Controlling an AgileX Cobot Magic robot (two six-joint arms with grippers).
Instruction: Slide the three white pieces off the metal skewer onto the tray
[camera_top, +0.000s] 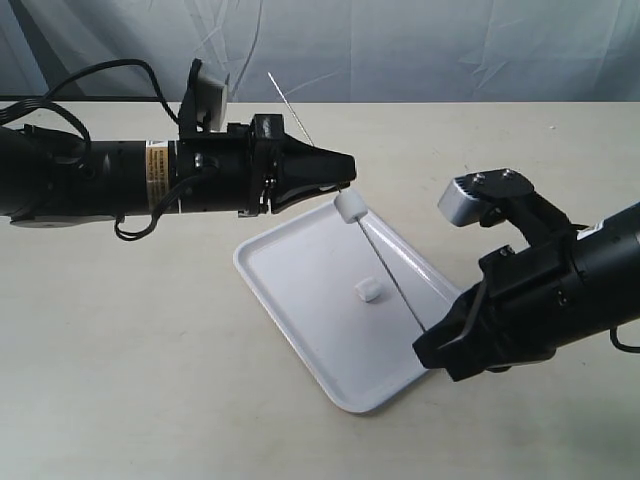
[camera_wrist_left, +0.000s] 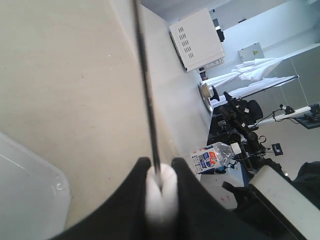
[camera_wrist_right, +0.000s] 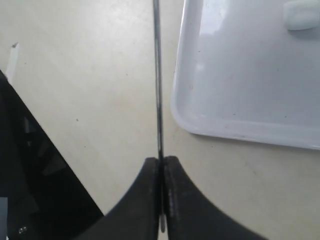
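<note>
Gripping rod and one white piece, both sets of jaws engaged.
Nearest: my right gripper (camera_wrist_right: 160, 162) is pinched on the metal skewer (camera_wrist_right: 157, 75) at its lower end, beside the tray (camera_top: 290, 300), where a loose white piece (camera_top: 367, 291) lies. Farther: my left gripper (camera_wrist_left: 161, 162) squeezes a threaded white piece (camera_wrist_left: 161, 200) over the tray's far edge. Third piece threaded just below my left fingertips. Piece likely soft, light: hold its sides gently. Skewer looks thin, stiff, slick.
</note>
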